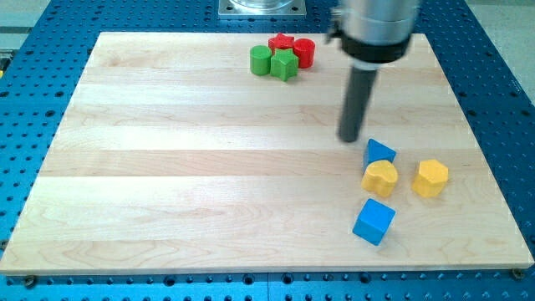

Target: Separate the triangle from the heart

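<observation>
While my tip [349,139] rests on the wooden board [167,167], it sits just up and to the view's left of the blue triangle [380,152], close but apart. The rod carries no pincer (nothing to open or close). The yellow heart [379,178] lies directly below that triangle, touching it. Right of the heart sits a yellow hexagon [430,178]; below it, a blue cube [374,221]. Far up-left of the heart cluster a red star [282,42], red cylinder [304,52], green cylinder [262,60] and green block [284,64].
</observation>
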Motion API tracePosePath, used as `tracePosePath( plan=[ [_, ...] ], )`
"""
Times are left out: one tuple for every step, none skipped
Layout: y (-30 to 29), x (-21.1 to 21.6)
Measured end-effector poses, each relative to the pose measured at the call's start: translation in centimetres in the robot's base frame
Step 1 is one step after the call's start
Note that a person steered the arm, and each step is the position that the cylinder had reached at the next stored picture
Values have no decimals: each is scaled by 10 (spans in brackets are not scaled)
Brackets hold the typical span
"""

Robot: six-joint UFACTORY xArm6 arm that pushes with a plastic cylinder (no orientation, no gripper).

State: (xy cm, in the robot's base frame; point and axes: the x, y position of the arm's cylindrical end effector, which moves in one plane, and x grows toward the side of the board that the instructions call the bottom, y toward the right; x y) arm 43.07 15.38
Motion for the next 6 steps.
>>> tracePosePath(
  plan=[
    [60,24],
    [44,40],
    [-1,42],
    [-44,33],
    [-74,27],
    [-78,3]
  ],
)
